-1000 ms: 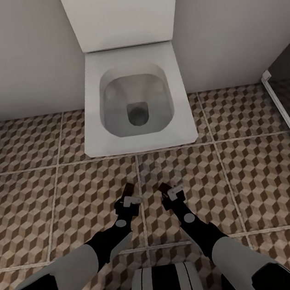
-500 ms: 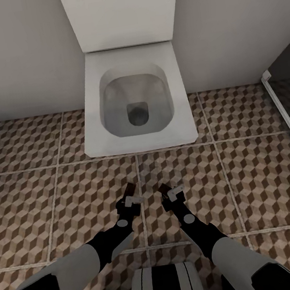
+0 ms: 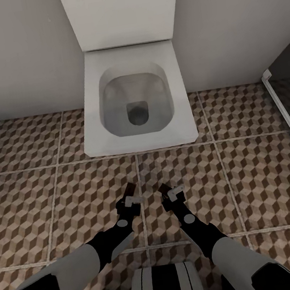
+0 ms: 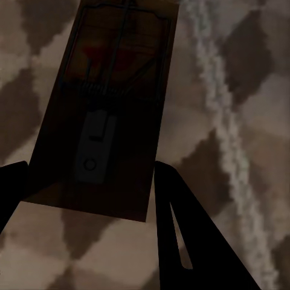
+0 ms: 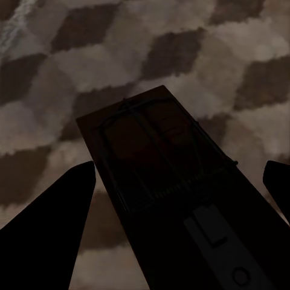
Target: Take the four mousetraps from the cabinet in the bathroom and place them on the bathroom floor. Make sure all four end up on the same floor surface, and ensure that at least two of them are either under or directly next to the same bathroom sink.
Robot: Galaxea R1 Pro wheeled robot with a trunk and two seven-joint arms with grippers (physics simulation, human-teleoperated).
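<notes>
Mousetraps: I hold one [image 4: 103, 115] in the left gripper [image 3: 130, 194], one [image 5: 172, 199] in the right gripper [image 3: 166, 190], jaws closed on each, lower centre above bathroom floor [image 3: 255, 170]; none placed, sink unseen

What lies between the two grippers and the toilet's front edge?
In the head view, bare cube-patterned floor tile with one grout line separates the left gripper and right gripper from the toilet.

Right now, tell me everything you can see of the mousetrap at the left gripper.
The mousetrap is a small flat rectangular board of brown wood, carrying dark wire parts, a coiled spring across its middle, a reddish patch near its far end and a pale tab nearer the gripper. It sits between the dark jaws of the left gripper, sticking out past them, above the cube-patterned bathroom floor. It looks undamaged.
</notes>
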